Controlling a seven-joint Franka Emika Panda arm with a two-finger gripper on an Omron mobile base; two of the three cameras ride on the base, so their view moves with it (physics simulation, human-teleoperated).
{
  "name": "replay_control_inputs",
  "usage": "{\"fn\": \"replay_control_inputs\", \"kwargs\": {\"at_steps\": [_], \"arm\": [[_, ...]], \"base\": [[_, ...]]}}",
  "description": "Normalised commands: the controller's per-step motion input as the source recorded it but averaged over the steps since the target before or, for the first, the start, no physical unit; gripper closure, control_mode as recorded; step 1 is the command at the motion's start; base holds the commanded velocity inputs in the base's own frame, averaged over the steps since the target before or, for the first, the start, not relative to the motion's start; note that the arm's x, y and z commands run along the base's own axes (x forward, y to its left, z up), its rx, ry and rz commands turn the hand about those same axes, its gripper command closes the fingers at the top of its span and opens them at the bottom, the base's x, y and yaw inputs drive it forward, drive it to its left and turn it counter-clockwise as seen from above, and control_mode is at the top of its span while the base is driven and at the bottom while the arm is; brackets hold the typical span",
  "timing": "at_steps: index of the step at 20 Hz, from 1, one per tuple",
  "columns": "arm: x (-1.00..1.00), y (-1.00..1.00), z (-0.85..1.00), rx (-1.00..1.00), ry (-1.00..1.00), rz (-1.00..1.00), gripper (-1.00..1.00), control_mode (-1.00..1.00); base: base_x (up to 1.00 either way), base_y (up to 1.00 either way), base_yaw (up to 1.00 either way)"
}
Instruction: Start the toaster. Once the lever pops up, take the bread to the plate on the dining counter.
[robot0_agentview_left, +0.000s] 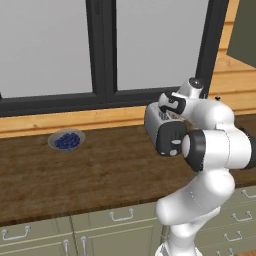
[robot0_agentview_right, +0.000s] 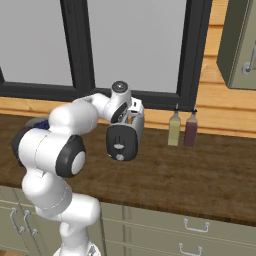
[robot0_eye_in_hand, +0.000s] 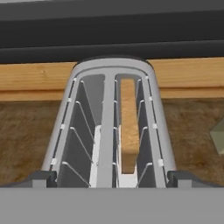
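The silver-grey toaster (robot0_agentview_left: 152, 122) stands on the wood counter below the window, its dark front panel (robot0_agentview_right: 121, 142) facing the robot. The hand view looks down at a slant into its two slots (robot0_eye_in_hand: 107, 131). The bread (robot0_eye_in_hand: 128, 124), a tan slice, stands on edge in the right-hand slot and the left-hand slot holds nothing. My gripper (robot0_eye_in_hand: 112, 179) hangs open just above the near end of the toaster, one fingertip (robot0_eye_in_hand: 41, 177) outside each side of the body, gripping nothing. The plate and the dining counter are out of view.
A grey bowl of blueberries (robot0_agentview_left: 66, 140) sits on the counter to the toaster's left. Two bottles (robot0_agentview_right: 174, 129) (robot0_agentview_right: 190, 130) stand against the wall to its right, below a wall cabinet (robot0_agentview_right: 240, 45). Green handled drawers (robot0_agentview_left: 120, 220) run under the counter.
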Motion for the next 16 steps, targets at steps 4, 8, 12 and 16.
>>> {"fn": "replay_control_inputs", "kwargs": {"at_steps": [4, 8, 12, 16], "arm": [[0.3, -0.01, -0.01, 0.0, 0.03, 0.0, -1.0, -1.0], [0.16, -0.1, -0.03, 0.0, 0.03, 0.01, -1.0, -1.0], [0.17, -0.2, -0.07, 0.0, 0.03, 0.01, -1.0, -1.0], [0.15, -0.09, -0.14, 0.0, 0.0, 0.02, -1.0, -1.0]], "base": [[0.0, 0.0, 0.0], [0.0, 0.0, 0.0], [0.0, 0.0, 0.0], [0.0, 0.0, 0.0]]}}
